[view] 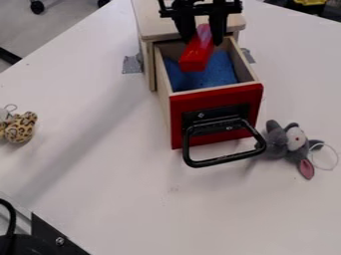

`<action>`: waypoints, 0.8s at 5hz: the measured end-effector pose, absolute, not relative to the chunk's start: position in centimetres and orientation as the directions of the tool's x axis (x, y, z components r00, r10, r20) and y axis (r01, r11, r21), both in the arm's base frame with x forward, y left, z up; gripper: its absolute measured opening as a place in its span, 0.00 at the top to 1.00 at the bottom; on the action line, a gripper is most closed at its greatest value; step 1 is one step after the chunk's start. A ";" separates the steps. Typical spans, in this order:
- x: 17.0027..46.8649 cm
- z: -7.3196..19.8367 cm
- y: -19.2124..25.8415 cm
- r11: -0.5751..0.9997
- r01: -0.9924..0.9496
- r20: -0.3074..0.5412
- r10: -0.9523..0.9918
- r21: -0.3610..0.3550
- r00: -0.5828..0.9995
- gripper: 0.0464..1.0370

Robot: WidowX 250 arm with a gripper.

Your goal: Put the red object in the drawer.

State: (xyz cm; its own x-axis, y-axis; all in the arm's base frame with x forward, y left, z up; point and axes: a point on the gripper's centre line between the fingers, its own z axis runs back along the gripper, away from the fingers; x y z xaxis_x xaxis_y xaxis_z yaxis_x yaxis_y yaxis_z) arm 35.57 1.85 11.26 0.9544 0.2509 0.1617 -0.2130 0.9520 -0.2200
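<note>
My black gripper (202, 31) hangs at the top of the view, over the back part of the pulled-out drawer. It is shut on the red object (196, 54), a long block whose near end tilts down towards the camera. The block is above the drawer's blue lining (221, 70), between the side walls as seen from here; how far it is above the bottom I cannot tell. The wooden drawer has a red front (178, 119) with a black handle.
The wooden cabinet (152, 24) stands behind the drawer, taped to the white table (113, 164). A grey plush toy (287, 142) lies to the right of the drawer front. A leopard-spotted plush toy (20, 127) is at the left edge, and black hardware (53, 236) at the bottom left.
</note>
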 end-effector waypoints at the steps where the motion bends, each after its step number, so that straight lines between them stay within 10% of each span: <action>1: 35.6 10.6 2.1 0.958 -0.167 0.190 0.213 -0.232 0.958 0.49; 4: 37.1 9.8 2.8 0.972 -0.115 0.253 0.166 -0.204 0.953 0.40</action>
